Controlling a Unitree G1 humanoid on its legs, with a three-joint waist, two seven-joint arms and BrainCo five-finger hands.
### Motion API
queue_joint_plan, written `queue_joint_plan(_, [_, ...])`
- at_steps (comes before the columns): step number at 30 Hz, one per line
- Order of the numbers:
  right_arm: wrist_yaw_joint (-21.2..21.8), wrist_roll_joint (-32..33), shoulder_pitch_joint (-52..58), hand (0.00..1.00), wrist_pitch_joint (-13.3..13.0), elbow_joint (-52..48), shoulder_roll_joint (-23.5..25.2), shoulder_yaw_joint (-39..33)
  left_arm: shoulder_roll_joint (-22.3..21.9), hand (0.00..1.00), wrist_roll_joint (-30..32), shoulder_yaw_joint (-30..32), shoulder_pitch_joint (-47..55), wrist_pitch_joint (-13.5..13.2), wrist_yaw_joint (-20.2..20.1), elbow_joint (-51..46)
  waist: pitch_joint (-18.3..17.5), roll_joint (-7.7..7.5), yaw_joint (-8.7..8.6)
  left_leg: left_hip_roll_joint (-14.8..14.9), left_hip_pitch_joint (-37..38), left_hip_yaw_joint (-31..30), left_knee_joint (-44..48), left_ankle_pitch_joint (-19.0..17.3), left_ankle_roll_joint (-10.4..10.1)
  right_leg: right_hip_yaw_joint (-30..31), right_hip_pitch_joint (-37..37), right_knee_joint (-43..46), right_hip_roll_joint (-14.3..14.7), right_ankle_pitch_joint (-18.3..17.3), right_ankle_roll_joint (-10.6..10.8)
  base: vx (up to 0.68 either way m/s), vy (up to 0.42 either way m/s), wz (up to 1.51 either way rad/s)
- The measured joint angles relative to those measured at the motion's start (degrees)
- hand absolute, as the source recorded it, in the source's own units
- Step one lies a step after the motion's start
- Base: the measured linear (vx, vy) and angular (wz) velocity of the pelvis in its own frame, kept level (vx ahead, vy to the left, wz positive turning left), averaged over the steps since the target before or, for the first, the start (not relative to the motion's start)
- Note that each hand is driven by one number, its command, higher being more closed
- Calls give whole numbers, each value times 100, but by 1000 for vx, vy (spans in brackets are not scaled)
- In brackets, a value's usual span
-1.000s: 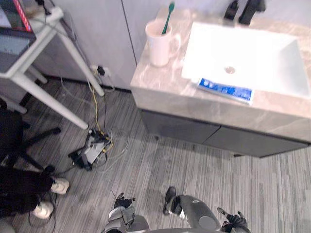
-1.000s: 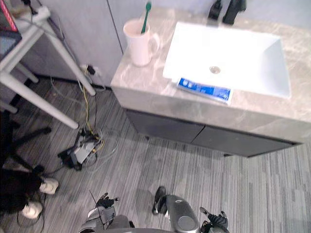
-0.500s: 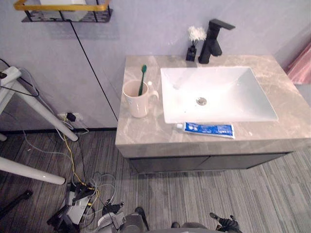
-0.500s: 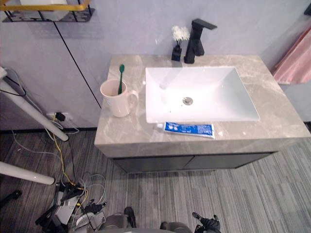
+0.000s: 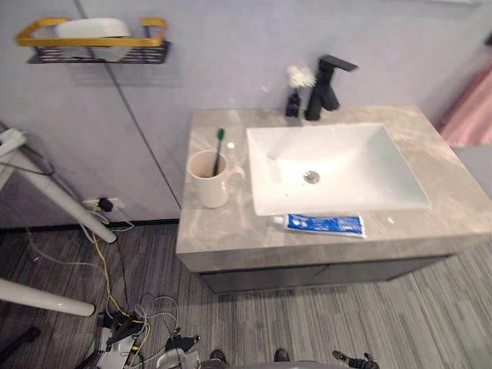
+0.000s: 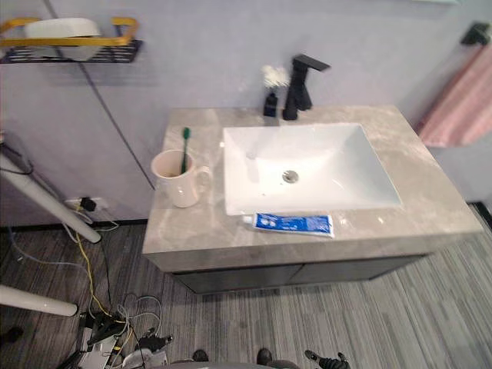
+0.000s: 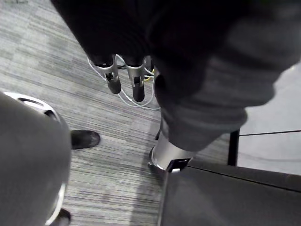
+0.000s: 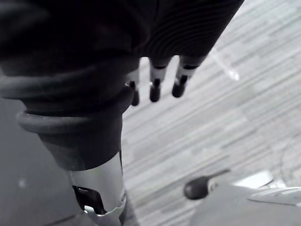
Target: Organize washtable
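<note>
From my head, the stone counter stands against the wall with a white basin set into it. The toothpaste tube lies flat on the counter at the basin's 6 o'clock, just beside its front rim, with its cap toward the mug. The cream mug stands upright at the basin's 9 o'clock, and a green toothbrush stands in it, bristles up. A black faucet rises at the basin's 12 o'clock. A small dark vase with a white flower sits just at the faucet's 9 o'clock. At the counter's 10 o'clock a yellow-railed wall shelf carries a white dish. A pink towel hangs at 3 o'clock.

At my left wrist, my left hand hangs over the grey striped floor, its fingers straight and apart.

At my right wrist, my right hand hangs over the same floor, its fingers likewise straight and spread.
</note>
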Motion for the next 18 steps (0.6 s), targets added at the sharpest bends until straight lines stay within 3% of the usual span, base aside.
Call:
queue_joint_plan(1, [-2, 25, -2, 0, 1, -8, 5, 1, 25, 0, 91, -35, -16, 12, -19, 6, 20, 38, -7, 26, -49, 174, 78, -9, -3, 131, -128, 84, 28, 7, -4, -62, -49, -71])
queue_joint_plan(3, [-3, 100, -1, 0, 1, -11, 14, 1, 132, 0, 224, -143, -94, 14, -33, 5, 145, -85, -54, 42, -89, 333, 200, -75, -1, 313, -247, 113, 75, 52, 7, -131, -39, -66])
queue_joint_plan(4, [-2, 173, -12, 0, 19, -7, 36, -17, 154, 0, 283, -139, -120, 12, -38, -6, 158, -48, -26, 111, -50, 492, 174, -80, 46, 182, -309, 34, -30, -187, 126, -183, 10, -74])
queue_joint_plan(5, [-8, 293, 26, 0, 9, -7, 24, -23, 93, 0, 392, -192, -114, 7, -37, -26, 168, -28, -26, 159, -18, 630, 120, -96, 68, -450, -382, 154, -219, -345, 229, -130, 49, -68])
queue_joint_plan(6, [-13, 324, 46, 0, 8, 11, 18, -24, 121, 0, 419, -230, -114, 8, -38, -30, 186, -58, -25, 142, -8, 693, 146, -111, 68, -630, -409, 212, -318, -286, 172, -57, 91, -43])
queue_joint_plan(7, [-15, 370, 110, 0, 10, 20, 61, -26, 216, 0, 424, -317, -121, 14, -38, -13, 218, -196, -40, 43, 78, 712, 181, -130, 39, -693, -401, 265, -434, 43, 215, -39, 78, -18])
queue_joint_plan(8, [-16, 442, 187, 0, 16, 16, 59, -24, 265, 0, 423, -394, -99, 11, -42, -4, 228, -103, -44, 19, 117, 703, 183, -148, 32, -667, -404, 297, -460, 37, 225, -36, 68, -9])
queue_joint_plan(12, [-13, 438, 153, 0, 32, 33, -28, -15, 269, 0, 412, -627, -117, 10, -50, 0, 209, -82, -11, -81, 80, 662, 217, -194, 92, -554, -412, 343, -547, 99, 303, 25, 74, -1])
queue_joint_plan(18, [-18, 209, 26, 0, 49, 254, -122, 42, 290, 0, 405, -715, -121, -1, -28, 2, 234, -22, -12, -102, -109, -88, 540, -239, 92, -918, -230, 332, -630, 69, 329, 13, 13, 33])
